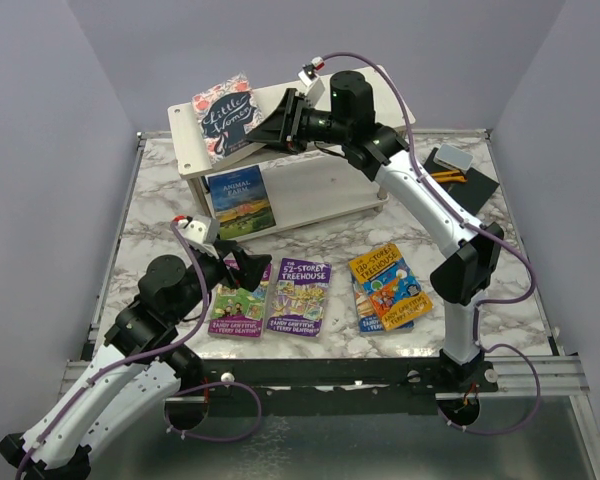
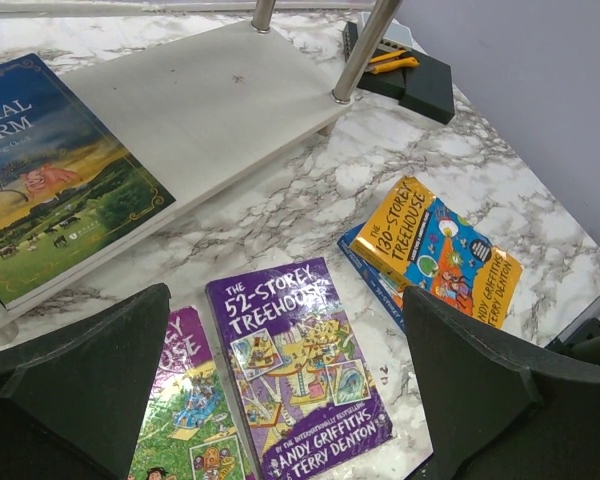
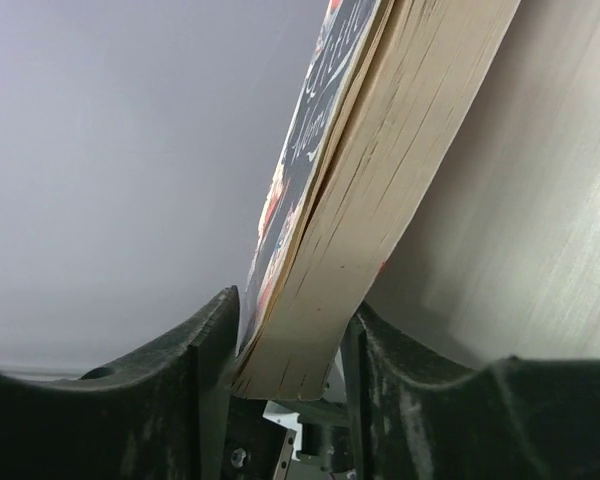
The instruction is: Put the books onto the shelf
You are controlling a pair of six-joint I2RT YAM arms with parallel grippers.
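Legible titles: "Little Women" (image 1: 225, 118) stands tilted on the top board of the shelf (image 1: 320, 195), one corner between the fingers of your right gripper (image 1: 283, 122). "Animal Farm" (image 1: 240, 200) lies on the lower board, below that gripper. "The 52-Storey Treehouse" (image 2: 290, 370) lies just to the right of your left gripper (image 1: 248, 268), with "130-Storey Treehouse" (image 2: 435, 250) to its right. The table (image 1: 520, 270) is white marble-pattern and the walls are plain grey. Your right arm is extended with the wrist level; whether it pinches the book cannot be told. The left jaws stand wide apart, holding nothing.

The floral paperback (image 1: 225, 118) read "Little Women"; the blue book (image 1: 240, 200), "Animal Farm"; the purple book (image 2: 298, 370), "The 52-Storey Treehouse"; the orange book (image 2: 440, 250), "130-Storey Treehouse".
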